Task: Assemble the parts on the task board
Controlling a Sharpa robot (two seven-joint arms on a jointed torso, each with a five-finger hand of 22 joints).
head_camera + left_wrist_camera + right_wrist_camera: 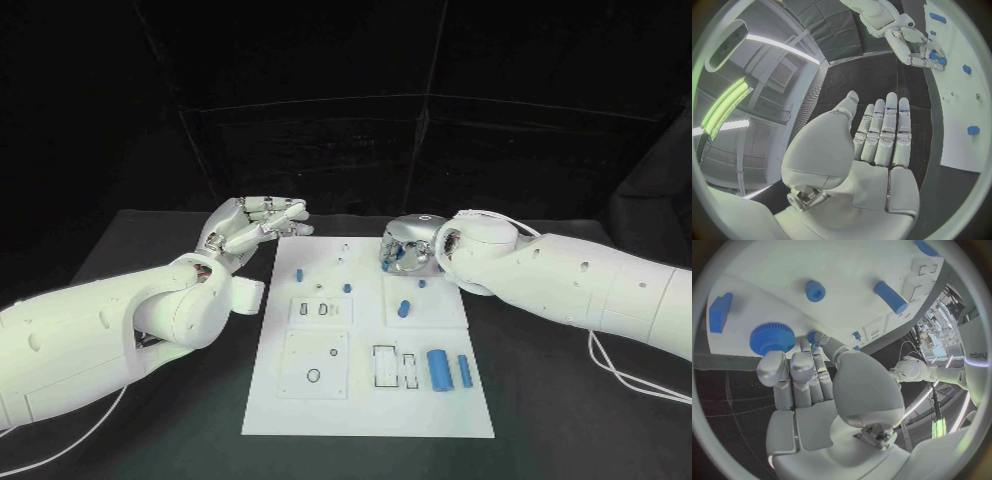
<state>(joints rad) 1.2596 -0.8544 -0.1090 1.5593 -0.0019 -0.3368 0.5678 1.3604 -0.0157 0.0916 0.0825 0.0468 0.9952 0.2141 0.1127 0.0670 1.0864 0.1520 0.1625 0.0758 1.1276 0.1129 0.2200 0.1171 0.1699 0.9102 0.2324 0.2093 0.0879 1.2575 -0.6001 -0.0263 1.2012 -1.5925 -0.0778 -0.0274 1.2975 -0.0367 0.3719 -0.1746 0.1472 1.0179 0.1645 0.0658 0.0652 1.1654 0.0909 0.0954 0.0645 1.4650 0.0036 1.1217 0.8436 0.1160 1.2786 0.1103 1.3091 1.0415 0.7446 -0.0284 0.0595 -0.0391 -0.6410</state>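
Observation:
The white task board [368, 400] lies in the middle of the table. My right hand [408, 245] reaches down onto its far right corner. There its thumb and a finger pinch a small blue part [813, 334], right beside a blue gear [772, 337] on the board. My left hand [257, 225] hovers off the board's far left corner with its fingers stretched out [882, 132] and nothing in it. Two blue cylinders [437, 370] lie side by side near the board's right edge. Small blue pegs [299, 273] sit farther back.
A blue block [720, 312], a round peg [815, 290] and a long cylinder [891, 296] lie on the board near my right hand. Empty slots and recessed plates [315, 365] cover the near half of the board. A white cable [627, 375] trails on the table at the right.

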